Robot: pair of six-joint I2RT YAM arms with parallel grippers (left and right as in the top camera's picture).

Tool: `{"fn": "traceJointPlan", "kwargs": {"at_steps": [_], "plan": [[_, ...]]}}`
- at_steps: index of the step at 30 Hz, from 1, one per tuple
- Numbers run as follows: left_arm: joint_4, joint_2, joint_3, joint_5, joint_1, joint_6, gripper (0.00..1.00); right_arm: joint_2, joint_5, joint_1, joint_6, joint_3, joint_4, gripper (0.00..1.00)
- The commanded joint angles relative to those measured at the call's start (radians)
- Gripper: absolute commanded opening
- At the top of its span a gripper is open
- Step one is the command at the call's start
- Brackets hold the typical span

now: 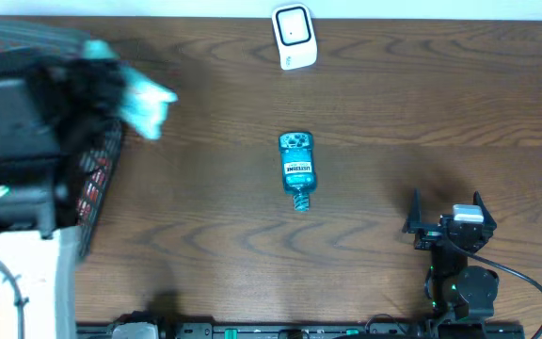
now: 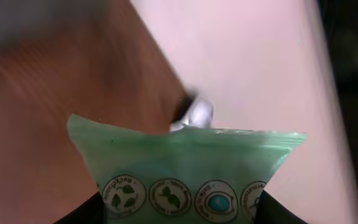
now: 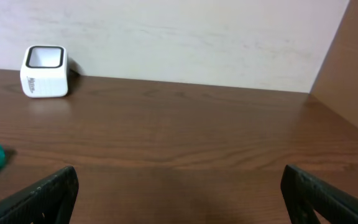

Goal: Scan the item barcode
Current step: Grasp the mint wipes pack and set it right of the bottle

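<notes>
a: entry one, containers?
b: one dark mesh basket (image 1: 102,188) at the table's left edge, partly under the left arm. red-labelled goods show through the mesh; cannot tell what they are.

a: entry two, the item to scan?
b: a green packet (image 2: 185,162), lifted off the table above the basket's far end, well left of the scanner (image 1: 294,36). the left gripper (image 2: 180,213) pinches it by its lower part, one dark finger at each bottom corner in the left wrist view.

a: writing on it?
b: a row of round printed icons; the lettering around them is too blurred to read.

a: other goods?
b: a teal bottle (image 1: 296,168) lying flat mid-table, cap toward the near edge, label reading "listerine". the white scanner stands at the far edge by the wall; its small print is unreadable.

a: right gripper (image 1: 446,202)?
b: spread wide, nothing between its fingers (image 3: 48,193), low over the table near the front right.

a: surface and room?
b: dark brown wood-grain table (image 1: 422,104), pale plain wall (image 3: 197,37) behind it.
</notes>
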Motion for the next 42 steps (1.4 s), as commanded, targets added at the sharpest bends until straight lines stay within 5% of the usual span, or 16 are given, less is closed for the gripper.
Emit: {"fn": "traceJointPlan", "kwargs": {"at_steps": [1,10,23,26,28,29,31,35,42], "plan": [[-0.002,0.104,0.008,-0.059,-0.238,0.018,0.51,-0.009,-0.005,-0.007,-0.006,-0.002,-0.003,0.99],[0.088,0.468,0.008,-0.138,-0.609,0.056,0.51,-0.009,-0.005,-0.007,-0.006,-0.002,-0.003,0.99],[0.277,0.882,0.008,-0.139,-0.871,0.157,0.51,-0.009,-0.005,-0.007,-0.006,-0.002,-0.003,0.99],[0.278,0.91,0.008,-0.166,-0.89,0.189,0.53,-0.009,-0.005,-0.007,-0.006,-0.002,-0.003,0.99],[0.277,0.917,0.008,-0.176,-0.898,0.234,0.63,-0.009,-0.005,-0.007,-0.006,-0.002,-0.003,0.99],[0.274,0.913,0.008,-0.176,-0.898,0.286,0.89,-0.009,-0.005,-0.007,-0.006,-0.002,-0.003,0.99],[0.265,0.898,0.01,-0.176,-0.896,0.338,1.0,-0.009,-0.005,-0.007,-0.006,-0.002,-0.003,0.99],[0.164,0.819,0.051,-0.181,-0.879,0.464,0.98,-0.009,-0.005,-0.007,-0.006,-0.002,-0.003,0.99],[-0.048,0.569,0.136,-0.295,-0.8,0.506,0.98,-0.009,-0.005,-0.007,-0.006,-0.002,-0.003,0.99]]}}
